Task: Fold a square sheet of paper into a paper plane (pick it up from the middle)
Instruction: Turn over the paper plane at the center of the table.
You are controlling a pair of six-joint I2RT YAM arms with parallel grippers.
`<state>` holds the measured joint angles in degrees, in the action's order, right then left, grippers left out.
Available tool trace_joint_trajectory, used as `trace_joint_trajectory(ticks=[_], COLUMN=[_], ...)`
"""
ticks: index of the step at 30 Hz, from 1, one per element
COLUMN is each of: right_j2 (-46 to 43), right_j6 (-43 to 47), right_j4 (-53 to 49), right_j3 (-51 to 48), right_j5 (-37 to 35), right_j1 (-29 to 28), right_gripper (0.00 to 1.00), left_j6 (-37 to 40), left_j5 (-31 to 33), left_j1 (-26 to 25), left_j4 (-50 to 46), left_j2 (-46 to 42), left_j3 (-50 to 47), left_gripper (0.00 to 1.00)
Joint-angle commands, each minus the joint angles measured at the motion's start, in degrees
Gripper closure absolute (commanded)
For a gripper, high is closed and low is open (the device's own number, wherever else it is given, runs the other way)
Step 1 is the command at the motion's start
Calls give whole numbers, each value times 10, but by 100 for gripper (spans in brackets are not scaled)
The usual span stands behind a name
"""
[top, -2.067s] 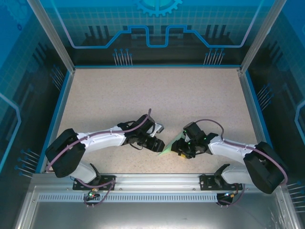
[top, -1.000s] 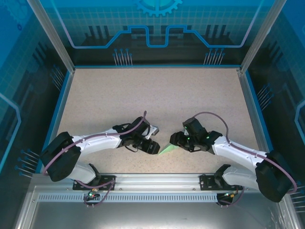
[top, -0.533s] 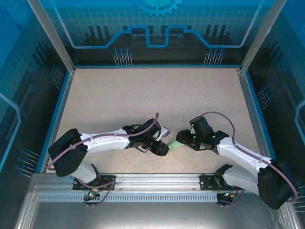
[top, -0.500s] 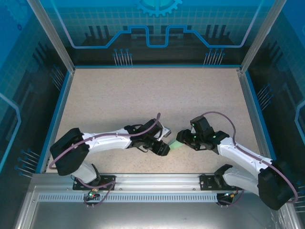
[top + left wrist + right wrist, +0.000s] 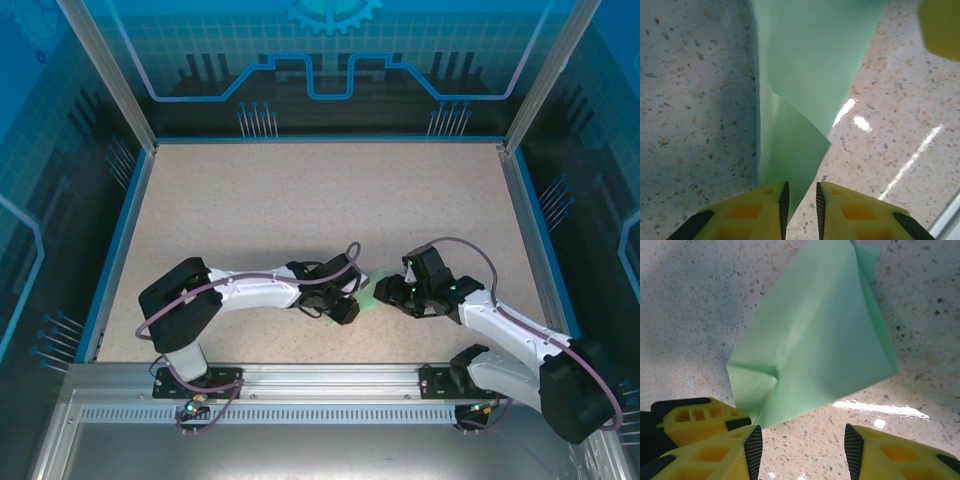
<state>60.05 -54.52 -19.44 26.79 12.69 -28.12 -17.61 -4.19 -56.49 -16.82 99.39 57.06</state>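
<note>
Seemingly bracketing a corner of the creased square sheet of paper (image 5: 805, 75) between nearly closed left gripper (image 5: 801, 194) jaws (real pinch impossible to tell), likely for lifting a flap, with right gripper (image 5: 802, 440) spread empty alongside above the speckled table (image 5: 320, 200).

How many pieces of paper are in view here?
1. The square sheet of paper, partly folded, sits between the left end effector and the right end effector, one corner in the left one's narrow gap. The arms could hide another.

The left gripper (image 5: 347, 304) and right gripper (image 5: 393, 293) flank the green paper (image 5: 368, 300), only the left apparently touching it.
</note>
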Motion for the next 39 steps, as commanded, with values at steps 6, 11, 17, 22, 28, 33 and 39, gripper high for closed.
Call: trace_joint_trajectory(ticks=[6, 11, 17, 22, 28, 33, 39], right_j2=[-24, -25, -14, 9, 56, 84, 103], right_j6=[14, 13, 16, 24, 41, 52, 49], right_j4=[-7, 1, 14, 34, 62, 63, 87], right_j3=[-14, -23, -24, -22, -1, 14, 18], right_j5=[26, 30, 36, 48, 65, 72, 85], right_j1=[22, 24, 26, 32, 40, 44, 48], right_gripper=[50, 50, 50, 50, 51, 51, 52], left_j6=[6, 11, 39, 52, 61, 77, 83], left_j5=[15, -25, -30, 5, 13, 39, 60], left_j1=[0, 2, -17, -33, -44, -44, -43], left_j4=[-28, -27, -37, -47, -58, -80, -92], left_j2=[-34, -45, -50, -66, -35, 4, 30], left_j3=[14, 16, 26, 29, 50, 80, 96], left_gripper=[67, 64, 60, 57, 54, 54, 54])
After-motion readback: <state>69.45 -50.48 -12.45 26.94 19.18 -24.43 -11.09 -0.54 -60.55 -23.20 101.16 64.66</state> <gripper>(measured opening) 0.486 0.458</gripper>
